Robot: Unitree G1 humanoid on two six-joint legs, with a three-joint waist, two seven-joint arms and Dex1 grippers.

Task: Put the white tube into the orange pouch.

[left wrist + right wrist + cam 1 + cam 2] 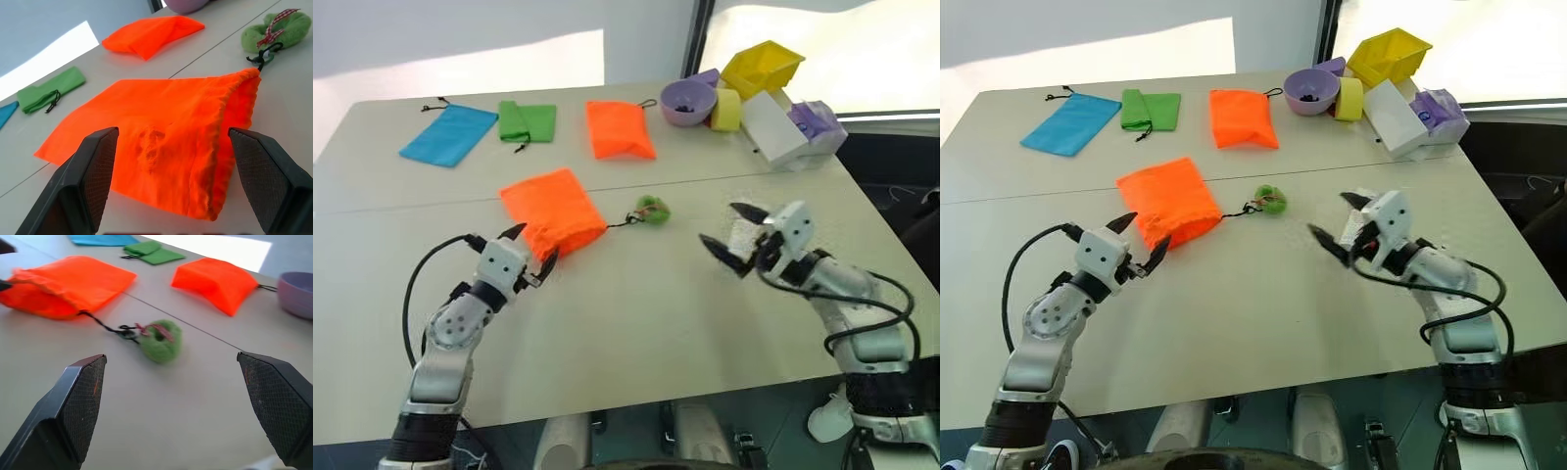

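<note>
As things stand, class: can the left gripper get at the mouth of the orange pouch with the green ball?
Probably yes: the left gripper is open, right at the orange pouch, nothing between.

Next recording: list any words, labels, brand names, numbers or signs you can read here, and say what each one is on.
No text can be read in any view.
The white box at the far right of the table: no print can be made out.
The purple-and-white pack beside it: any print is too small to read.
The orange pouch, smaller orange pouch, green pouch and blue pouch: plain fabric, no labels visible.
</note>
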